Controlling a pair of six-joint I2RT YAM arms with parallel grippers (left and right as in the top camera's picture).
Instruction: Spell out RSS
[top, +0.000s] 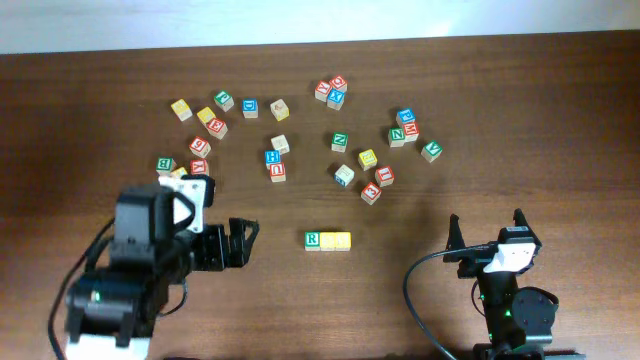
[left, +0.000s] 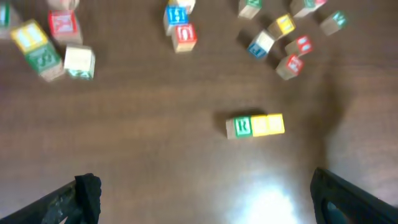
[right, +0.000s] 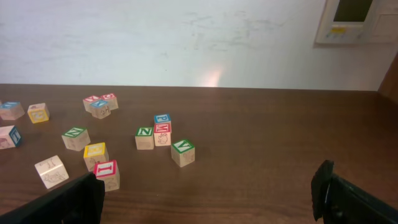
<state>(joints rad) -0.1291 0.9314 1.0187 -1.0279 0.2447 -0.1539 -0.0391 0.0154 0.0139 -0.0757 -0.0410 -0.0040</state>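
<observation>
Overhead, the R cube (top: 313, 240) forms the left end of a straight three-cube row on the table (top: 560, 120), green letter up. The first yellow cube (top: 328, 240) touches its right side, and the second yellow cube (top: 343, 240) touches the first in turn. The letters on the yellow faces are too small to read. The row lies on the near half of the table, between the two arms and well apart from the loose cubes (top: 340, 141) scattered across the far half.

The left gripper (top: 248, 243) is level with the row, just to its left and pointing toward the far edge without touching the R cube. Its jaws are spread wide and grasp nothing. In the left wrist view its dark fingers (left: 87, 196) frame the lower corners, with the row ahead of them on bare wood, the R cube nearest the left side.

The right gripper (top: 486, 222) stands well to the right of the row and points toward the far edge. Its jaws are likewise released and empty. In the right wrist view its fingers (right: 339, 193) sit low in the frame. Beyond them lie loose cubes, among them a green V cube (right: 182, 151) and a red I cube (right: 106, 174), before a pale wall (right: 186, 37)
</observation>
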